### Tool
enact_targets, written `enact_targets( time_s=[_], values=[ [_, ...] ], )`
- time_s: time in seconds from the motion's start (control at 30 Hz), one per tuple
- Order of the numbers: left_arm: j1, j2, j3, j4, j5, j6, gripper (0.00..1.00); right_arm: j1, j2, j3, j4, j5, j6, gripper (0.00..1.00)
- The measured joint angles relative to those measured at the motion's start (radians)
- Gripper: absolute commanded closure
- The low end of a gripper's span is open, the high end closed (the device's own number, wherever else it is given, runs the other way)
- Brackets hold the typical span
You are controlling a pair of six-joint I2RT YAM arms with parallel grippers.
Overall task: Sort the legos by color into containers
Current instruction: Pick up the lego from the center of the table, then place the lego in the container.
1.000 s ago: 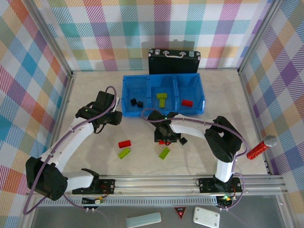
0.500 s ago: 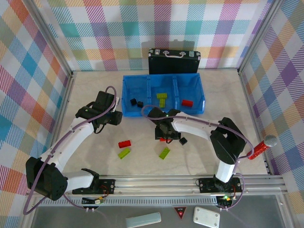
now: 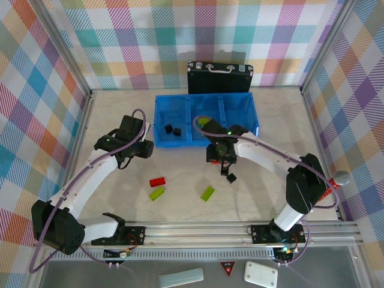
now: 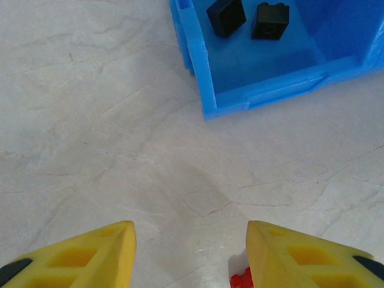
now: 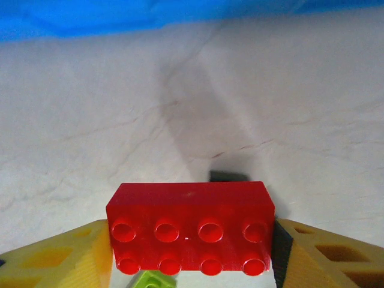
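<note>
Bricks lie loose on the near counter: two green ones (image 3: 157,192) (image 3: 207,192), a red one (image 3: 158,180) and two black cubes (image 3: 230,177), not yet sorted. Just beyond the cubes, the right jaws are closed on the short ends of a red brick (image 5: 191,228), studs up. They hold it clear of the counter, just short of the bin's (image 3: 180,142) front wall, most likely to carry it in. That wall is the obstacle, so the brick must go over it. The left jaws stand part open and empty over bare counter beside the bin's left corner, out of the way. Two black bricks (image 4: 227,16) (image 4: 270,20) sit in the left compartment and two green ones (image 3: 203,122) in the middle. The right arm hides the front of the right compartment. A briefcase (image 3: 219,79) stands behind.
</note>
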Motion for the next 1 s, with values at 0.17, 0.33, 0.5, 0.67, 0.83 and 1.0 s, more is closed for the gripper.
enact_targets(
  time_s=[0.17, 0.33, 0.5, 0.67, 0.83, 1.0],
  values=[
    [0.0, 0.0, -0.002, 0.0, 0.0, 0.0, 0.49, -0.134, -0.056, 0.0, -0.004, -0.007, -0.081, 0.34],
    [0.005, 0.0, -0.007, 0.003, 0.0, 0.0, 0.49, -0.249, -0.043, 0.028, -0.006, -0.036, -0.169, 0.34],
    [0.007, 0.0, -0.007, 0.004, 0.0, 0.0, 0.49, -0.322, 0.04, 0.138, -0.003, -0.074, -0.24, 0.35],
    [0.009, 0.0, -0.007, 0.004, 0.0, 0.0, 0.49, -0.373, 0.157, 0.251, 0.007, -0.105, -0.286, 0.35],
    [0.015, 0.0, -0.007, 0.008, 0.0, 0.0, 0.48, -0.414, 0.288, 0.385, 0.013, -0.137, -0.317, 0.35],
    [0.021, 0.0, -0.008, 0.019, -0.001, 0.0, 0.48, -0.448, 0.43, 0.532, 0.011, -0.156, -0.343, 0.35]
  ],
)
